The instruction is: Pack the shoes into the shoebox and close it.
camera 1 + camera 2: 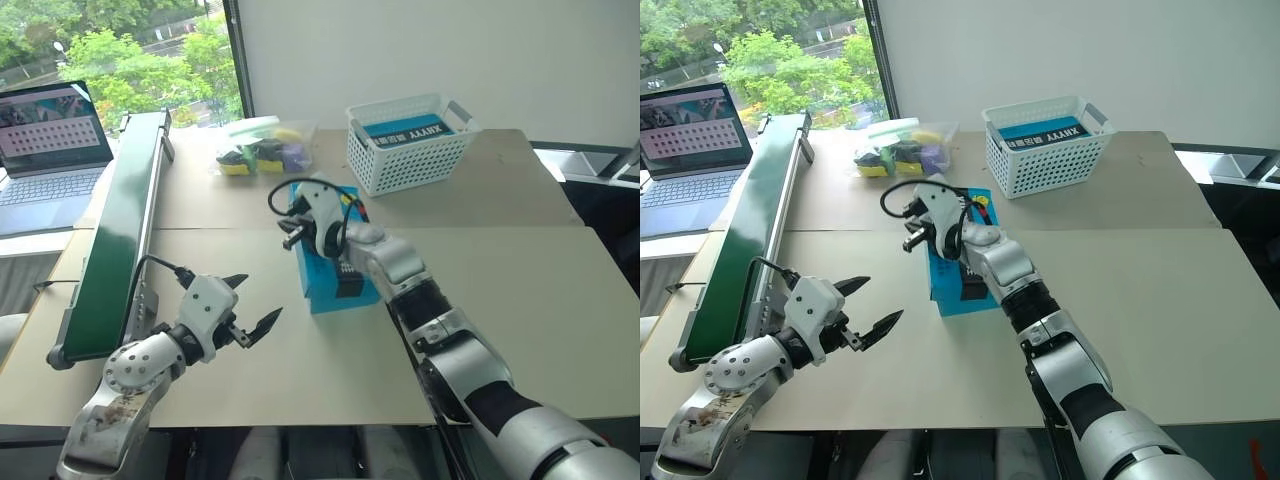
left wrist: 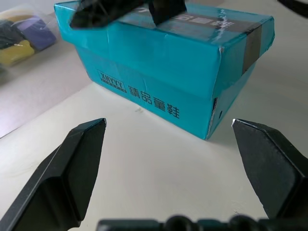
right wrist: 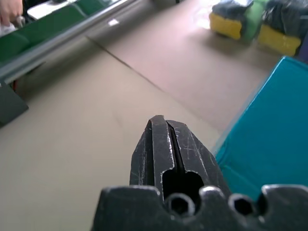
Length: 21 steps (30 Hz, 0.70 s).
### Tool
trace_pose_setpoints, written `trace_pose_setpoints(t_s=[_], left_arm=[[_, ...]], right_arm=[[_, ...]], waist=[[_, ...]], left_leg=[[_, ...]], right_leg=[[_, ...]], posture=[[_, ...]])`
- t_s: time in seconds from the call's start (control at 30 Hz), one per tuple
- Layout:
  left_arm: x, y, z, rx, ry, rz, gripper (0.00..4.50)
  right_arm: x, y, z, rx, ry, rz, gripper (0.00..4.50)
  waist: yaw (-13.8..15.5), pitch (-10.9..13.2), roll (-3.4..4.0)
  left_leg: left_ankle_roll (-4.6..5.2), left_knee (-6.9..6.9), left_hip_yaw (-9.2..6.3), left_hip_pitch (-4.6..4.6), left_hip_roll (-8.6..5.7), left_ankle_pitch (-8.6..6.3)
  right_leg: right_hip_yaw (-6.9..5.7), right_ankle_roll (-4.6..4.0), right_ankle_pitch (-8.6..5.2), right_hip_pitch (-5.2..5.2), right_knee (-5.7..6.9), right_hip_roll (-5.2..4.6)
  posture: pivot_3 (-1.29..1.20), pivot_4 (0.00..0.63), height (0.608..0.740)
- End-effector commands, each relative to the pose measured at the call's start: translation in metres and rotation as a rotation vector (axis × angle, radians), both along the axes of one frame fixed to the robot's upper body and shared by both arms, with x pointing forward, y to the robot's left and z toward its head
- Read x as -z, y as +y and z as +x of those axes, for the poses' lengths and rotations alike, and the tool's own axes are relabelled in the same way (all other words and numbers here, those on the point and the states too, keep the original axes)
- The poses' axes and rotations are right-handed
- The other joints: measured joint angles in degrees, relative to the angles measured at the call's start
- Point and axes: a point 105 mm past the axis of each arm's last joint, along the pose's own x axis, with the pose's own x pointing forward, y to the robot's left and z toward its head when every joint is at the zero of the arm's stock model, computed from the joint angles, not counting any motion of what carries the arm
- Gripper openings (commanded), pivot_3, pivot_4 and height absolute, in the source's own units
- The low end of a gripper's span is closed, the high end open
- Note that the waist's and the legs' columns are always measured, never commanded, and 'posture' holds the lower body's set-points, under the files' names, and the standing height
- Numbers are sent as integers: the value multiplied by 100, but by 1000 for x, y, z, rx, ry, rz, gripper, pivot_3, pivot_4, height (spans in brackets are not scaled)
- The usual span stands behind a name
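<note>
The shoebox (image 1: 322, 291), bright blue with a black band on its lid, lies closed in the middle of the table. The shoes are hidden. My right gripper (image 1: 288, 238) is shut with nothing in it. It hangs over the box's far left edge, its tips just past the lid's side (image 3: 269, 144). My left gripper (image 1: 258, 300) stands open and empty near the table's front, left of the box. In the left wrist view its fingers (image 2: 72, 159) frame the box's near corner (image 2: 211, 120) from a short way off.
A white lattice basket (image 1: 372, 165) holding a blue "XINYY" box stands at the back right. A clear bag of sponges (image 1: 262, 148) lies behind the shoebox. A long green conveyor (image 1: 120, 230) runs along the left, with a laptop (image 1: 50, 140) beyond it.
</note>
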Motion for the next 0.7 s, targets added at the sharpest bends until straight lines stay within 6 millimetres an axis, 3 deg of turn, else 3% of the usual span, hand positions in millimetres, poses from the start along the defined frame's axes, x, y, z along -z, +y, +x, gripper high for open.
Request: trace_pose_setpoints(t_s=[0.03,0.27,0.4,0.5,0.53,0.6,0.7], left_arm=[[-12,1,-6,-22,-50,-5,4500],[-15,3,-6,-54,-60,-37,4500],[-18,8,-4,-86,-66,-73,4500],[-23,16,0,-150,-84,-126,4500],[-25,19,1,-170,-88,-141,4500],[-25,27,6,-235,-93,-174,4500],[-27,37,11,-310,-101,-226,4500]], right_arm=[[41,-16,3,48,94,-75,19],[47,-10,0,19,122,-57,19],[-2,-9,9,52,80,180,19],[-71,-37,19,113,40,490,19],[-84,-45,20,124,26,544,19],[-101,-68,18,143,-9,602,19],[-109,-97,15,197,-59,581,19]], waist=[[6,-1,1],[16,-16,-10],[4,-16,-10],[15,-10,-9],[27,-9,-9],[46,-9,-8],[60,-9,-9]], left_leg=[[0,0,0,1,0,0],[-1,-8,-3,101,0,-2],[-2,-11,-5,103,2,-2],[-2,-11,-11,87,1,-2],[-2,-10,-18,80,1,-1],[-1,-8,-32,62,0,-1],[-1,-7,-36,51,-2,-2]], right_leg=[[0,0,0,1,0,-1],[-9,0,-4,107,-19,0],[-9,-3,-5,105,-16,3],[-9,-3,-4,91,-12,2],[-9,-3,-4,87,-12,1],[-12,-1,-3,73,-12,-2],[-17,0,-3,67,-18,-2]], posture=[[0,150,739],[0,150,739],[0,150,739],[0,150,739],[0,150,739],[0,150,739],[0,150,739]])
